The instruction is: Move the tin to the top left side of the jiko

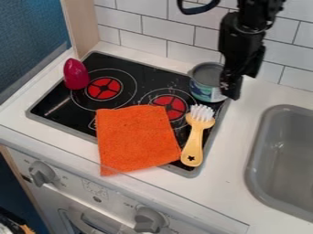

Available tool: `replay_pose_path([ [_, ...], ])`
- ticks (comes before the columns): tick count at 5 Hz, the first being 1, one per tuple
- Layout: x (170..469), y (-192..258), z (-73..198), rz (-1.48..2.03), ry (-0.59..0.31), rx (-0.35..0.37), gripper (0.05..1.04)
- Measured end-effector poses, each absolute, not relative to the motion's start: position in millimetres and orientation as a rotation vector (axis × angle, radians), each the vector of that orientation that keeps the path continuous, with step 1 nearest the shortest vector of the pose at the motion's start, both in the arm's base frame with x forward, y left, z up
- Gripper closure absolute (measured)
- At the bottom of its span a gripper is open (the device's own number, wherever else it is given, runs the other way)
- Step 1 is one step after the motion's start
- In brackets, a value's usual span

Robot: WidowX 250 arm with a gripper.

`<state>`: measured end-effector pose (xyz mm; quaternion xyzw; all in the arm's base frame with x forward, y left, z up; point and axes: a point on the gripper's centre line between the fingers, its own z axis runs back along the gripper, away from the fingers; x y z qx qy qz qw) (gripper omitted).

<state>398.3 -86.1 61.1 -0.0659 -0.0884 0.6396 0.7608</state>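
The tin (204, 87) is at the top right of the stove (133, 66), so it looks like the job is not done. The tin must go over to the top left, near the pink thing (76, 74). The gripper (230, 89) is right by the tin's right side. I can't tell how wide it is or if it has the tin.
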Motion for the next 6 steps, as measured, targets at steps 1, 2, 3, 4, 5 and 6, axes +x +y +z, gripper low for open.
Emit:
replay_pose_path([
  [1,387,-67,47,1.446,-0.167,-0.099,0.083],
  [2,377,-49,49,1.502,-0.161,-0.095,0.083],
  [3,368,-30,55,1.552,-0.191,-0.080,0.083],
  [4,361,-10,56,1.612,-0.193,-0.069,0.083],
  [5,359,16,52,1.676,-0.205,-0.065,0.083],
  [6,356,42,52,1.729,-0.221,-0.039,0.083],
])
